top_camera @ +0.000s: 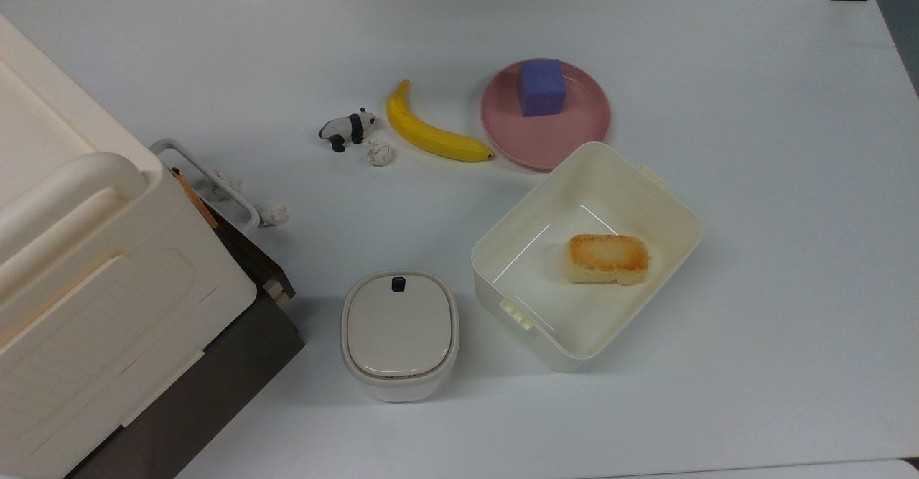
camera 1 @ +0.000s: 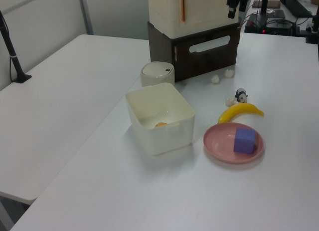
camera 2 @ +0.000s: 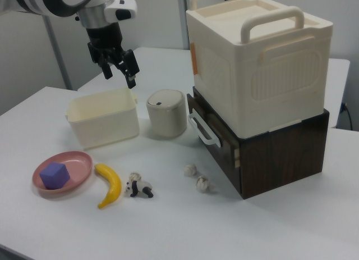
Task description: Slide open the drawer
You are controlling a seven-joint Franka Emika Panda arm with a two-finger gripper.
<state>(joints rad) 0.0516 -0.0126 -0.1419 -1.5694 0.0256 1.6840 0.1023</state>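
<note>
Drawer (camera 1: pixel 207 56) under cream box (camera 1: pixel 192 11)

- Drawer (top_camera: pixel 248 249): in the top view largely covered by the big cream box (top_camera: pixel 86 271) above it; whether it is pulled out at all cannot be told.
- Big cream box: cut off by the top view's left edge and the left view's upper edge.
- Gripper (camera 2: pixel 119 66): its arm runs off the right view's upper left corner.
- Bread (camera 1: pixel 160 124): mostly hidden behind the tub (camera 1: pixel 169 136) wall in the left view.

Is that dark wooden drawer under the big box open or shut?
Almost shut. In the right view the drawer front sits nearly level with the dark cabinet, showing just a sliver of light wood behind it.
</note>
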